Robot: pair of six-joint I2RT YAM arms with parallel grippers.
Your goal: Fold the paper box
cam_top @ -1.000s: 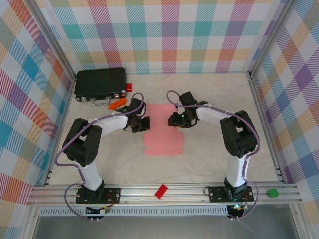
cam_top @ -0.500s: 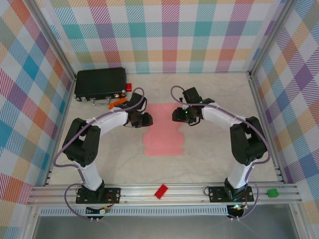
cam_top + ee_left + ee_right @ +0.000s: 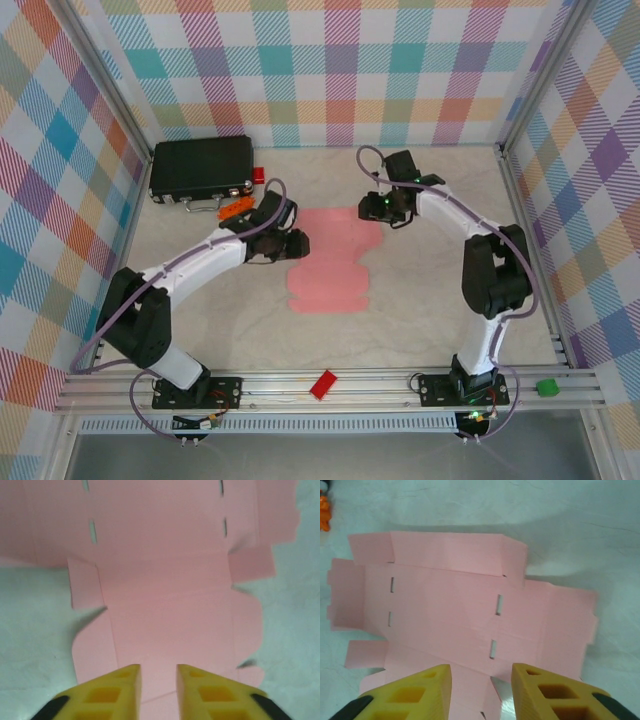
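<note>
Paper box was thin matt pink card, smooth; the table beneath it appeared pale, matt, faintly mottled.

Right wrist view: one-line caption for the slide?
Open right end effector poised above the flat, unfolded pink paper box.

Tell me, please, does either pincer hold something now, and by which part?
Nothing is held. Both the left pincer and the right pincer are open above the flat paper box.

The paper box is pale pink, the case black, the walls pastel plaid.
</note>
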